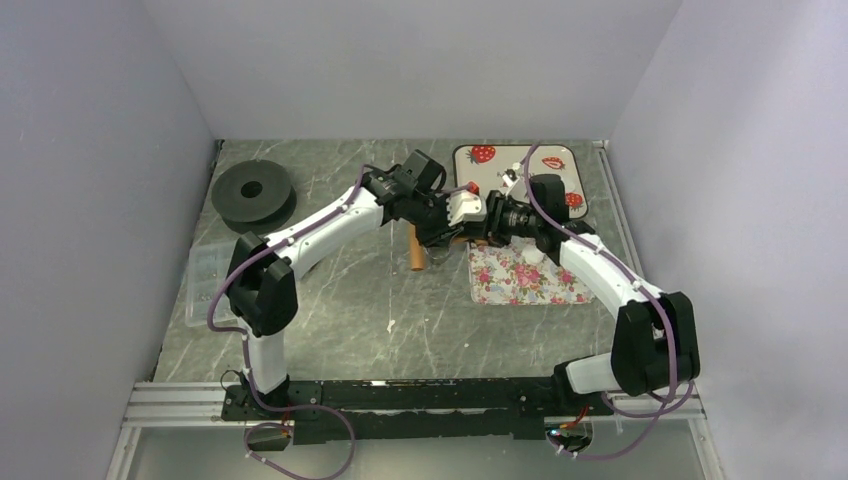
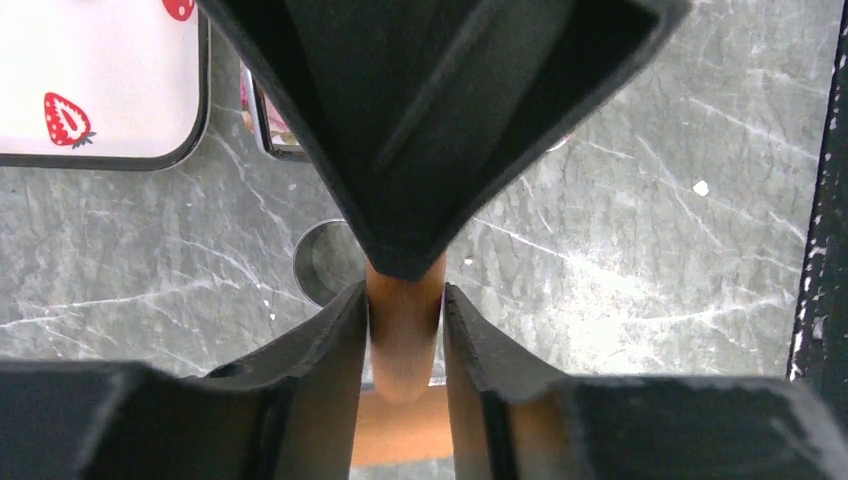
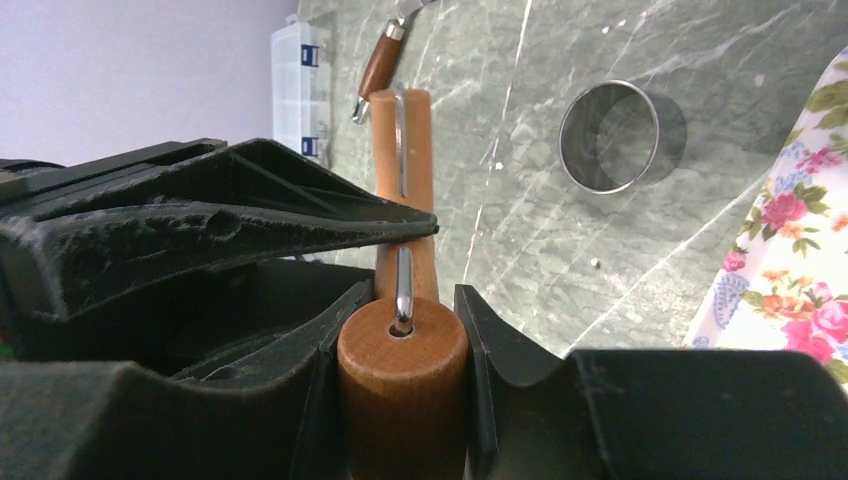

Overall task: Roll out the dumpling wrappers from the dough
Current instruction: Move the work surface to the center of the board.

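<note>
Grey marble table point(image 1: 400, 320), centre: left jaws and right jaws each clamp the wooden rolling pin point(image 3: 402, 400); it's held above the table, pressing on nothing (dumpling wrappers aren't discernible, perhaps hidden beneath arms).

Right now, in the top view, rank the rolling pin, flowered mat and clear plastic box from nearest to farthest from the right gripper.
1. rolling pin: held by the right gripper.
2. flowered mat: just below it, toward the bases.
3. clear plastic box: far across, at the table's left edge.
</note>
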Action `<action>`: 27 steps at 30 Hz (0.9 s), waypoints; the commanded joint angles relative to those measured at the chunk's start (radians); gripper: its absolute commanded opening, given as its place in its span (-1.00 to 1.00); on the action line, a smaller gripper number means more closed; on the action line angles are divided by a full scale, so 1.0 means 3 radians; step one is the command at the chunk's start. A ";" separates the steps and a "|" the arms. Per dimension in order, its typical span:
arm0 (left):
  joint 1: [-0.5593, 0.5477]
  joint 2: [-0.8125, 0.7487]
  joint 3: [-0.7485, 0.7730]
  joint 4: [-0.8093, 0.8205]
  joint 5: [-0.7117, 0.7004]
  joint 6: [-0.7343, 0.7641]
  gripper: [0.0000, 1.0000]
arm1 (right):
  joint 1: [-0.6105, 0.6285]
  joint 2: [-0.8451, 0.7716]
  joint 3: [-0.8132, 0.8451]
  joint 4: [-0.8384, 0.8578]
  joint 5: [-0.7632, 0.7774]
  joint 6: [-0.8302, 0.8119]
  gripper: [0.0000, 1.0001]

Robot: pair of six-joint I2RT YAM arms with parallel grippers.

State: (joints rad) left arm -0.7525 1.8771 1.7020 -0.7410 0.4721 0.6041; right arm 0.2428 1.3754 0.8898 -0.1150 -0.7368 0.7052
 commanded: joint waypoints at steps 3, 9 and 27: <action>0.0157 -0.0183 0.0300 -0.0134 0.0163 -0.0113 0.08 | -0.0149 -0.0280 0.0477 -0.0395 0.0236 -0.0331 -1.00; 0.0419 -0.0273 0.0694 -0.0301 0.0356 -0.0312 0.18 | -0.0481 -0.0494 0.0838 -0.0623 0.0324 -0.0419 -1.00; -0.0431 0.0739 0.0795 -0.0332 -0.0234 0.1120 0.34 | -0.0727 -0.0939 0.1117 -0.1417 0.2520 -0.1338 -1.00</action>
State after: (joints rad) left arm -0.7383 2.0586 1.9575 -0.8135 0.4820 0.6285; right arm 0.0257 1.1316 1.2358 -0.5537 -0.0814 0.3527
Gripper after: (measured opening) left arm 0.687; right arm 0.375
